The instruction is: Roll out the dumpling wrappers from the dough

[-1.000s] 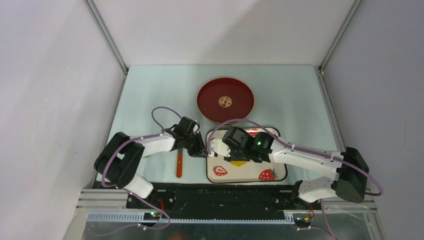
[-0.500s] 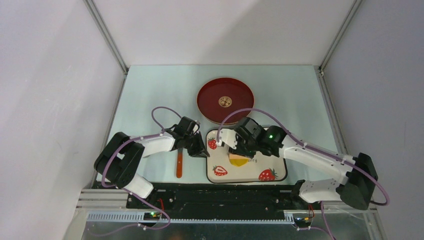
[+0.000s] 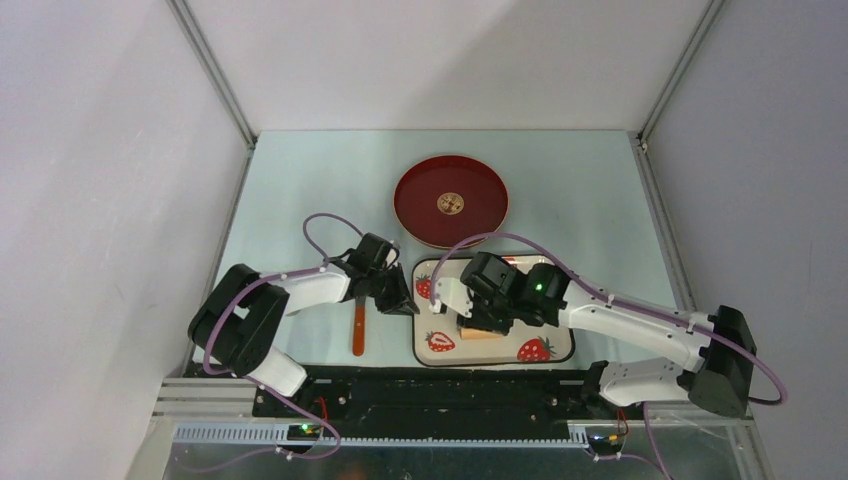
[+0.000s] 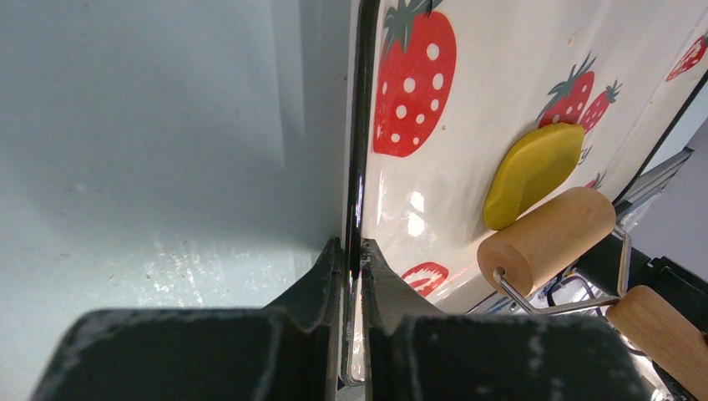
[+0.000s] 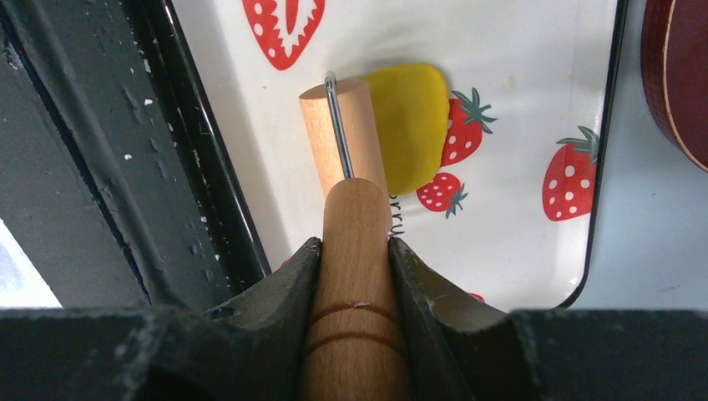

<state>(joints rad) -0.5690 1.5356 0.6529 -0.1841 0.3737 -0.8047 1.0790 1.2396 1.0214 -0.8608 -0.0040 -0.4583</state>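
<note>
Top view: pale table [image 3: 300, 180] boxed in by white walls [image 3: 110, 150], red plate [image 3: 400, 200] at the far side. The strawberry tray [image 3: 485, 350] sits near my bases, with an orange-handled tool [image 3: 358, 330] just left of it. Table shows wide on both sides.

Left wrist: my left jaws are pinched on the tray's black left rim. The dough [image 4: 534, 171] lies mid-tray, with the rolling pin [image 4: 547, 238] touching its edge.

Right wrist: my right jaws are clamped on the pin's wooden handle, barrel against one side of the dough. The plate rim is close past the tray.
</note>
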